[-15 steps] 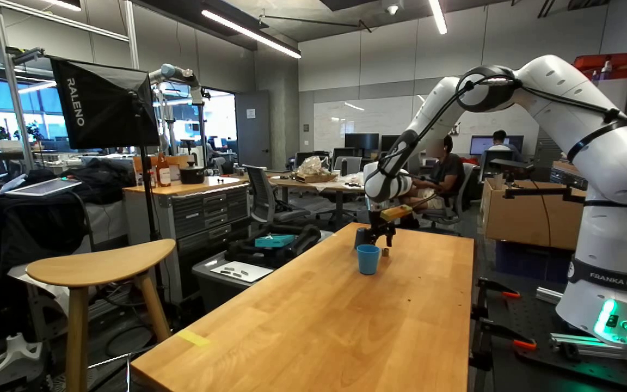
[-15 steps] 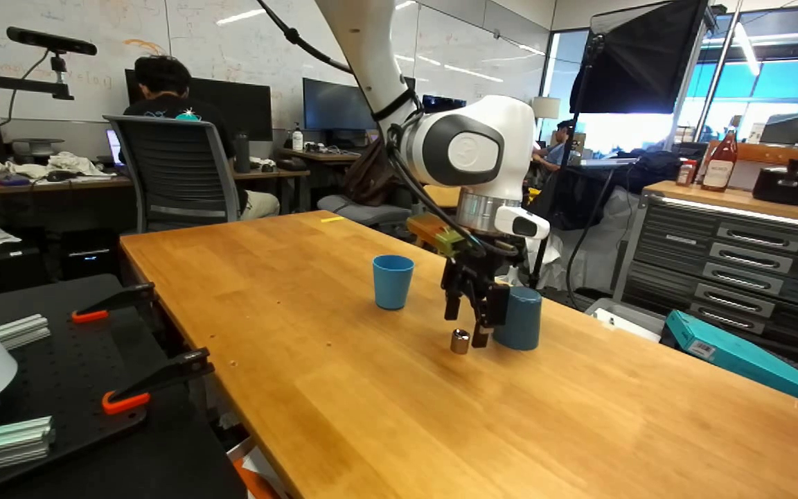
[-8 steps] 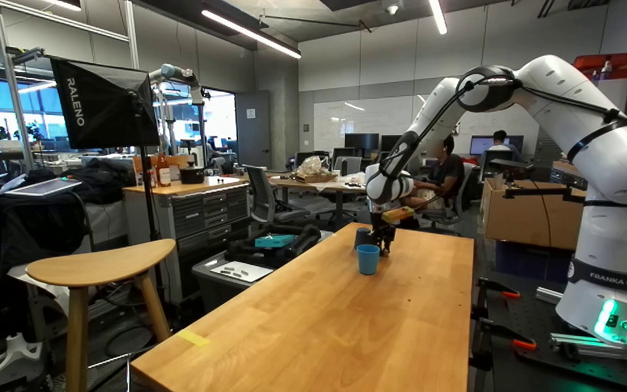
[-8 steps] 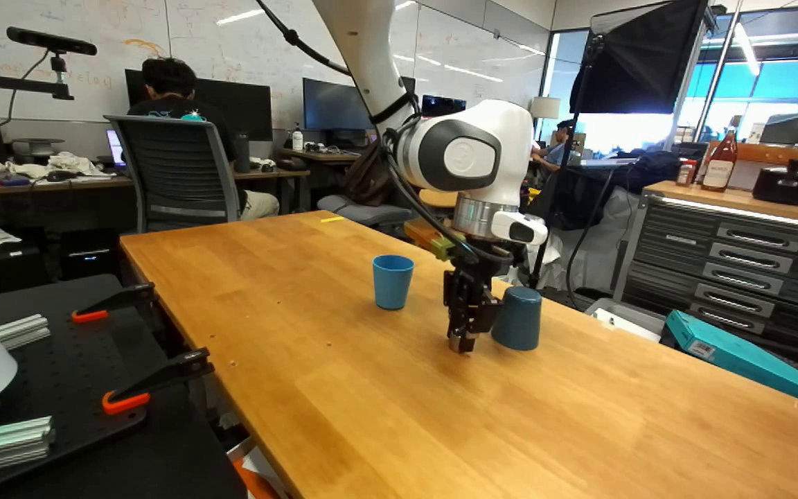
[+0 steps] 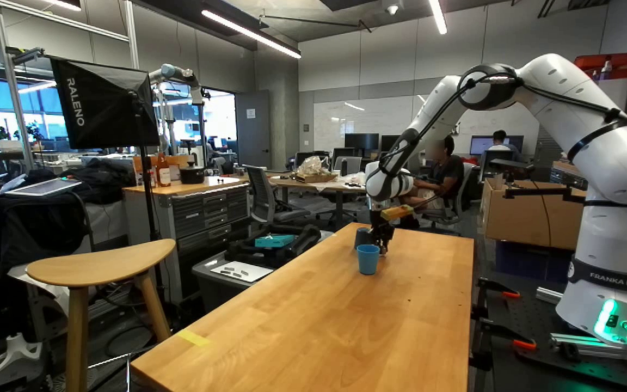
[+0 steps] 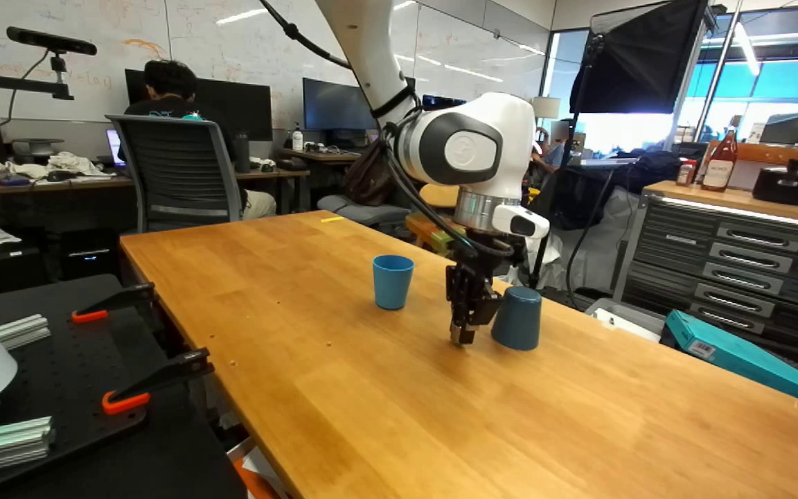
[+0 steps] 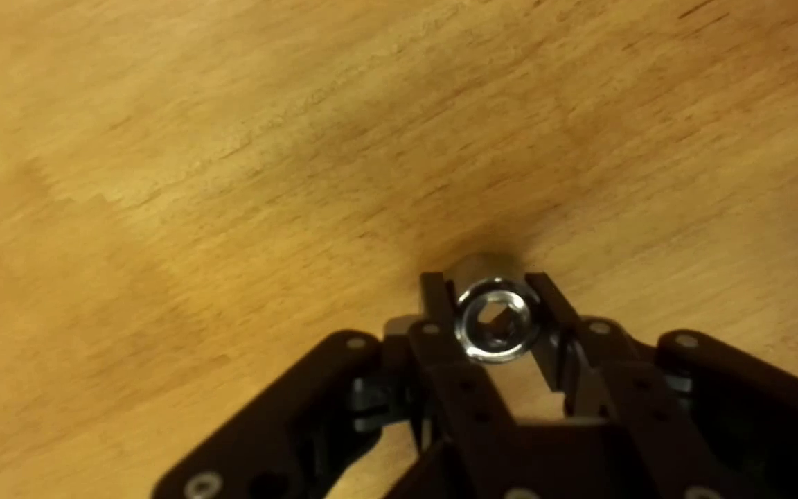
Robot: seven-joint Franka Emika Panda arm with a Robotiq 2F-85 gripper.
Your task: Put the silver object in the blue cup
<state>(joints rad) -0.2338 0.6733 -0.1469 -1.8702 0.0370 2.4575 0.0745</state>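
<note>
1. Watching silver object (image 7: 497, 339): shiny, round, hollow; fingers (image 7: 437, 301) of gripper (image 7: 493, 308) clamped on it.
2. Location: at or just above table (image 6: 371, 402), near blue cup (image 6: 393, 283).
3. A second ago: fingers spread, object free.

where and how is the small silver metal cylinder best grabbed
Probably by opposite sides of its outer wall, from above: the small silver metal cylinder is round, its open end up, and the black gripper pinches it that way.
</note>
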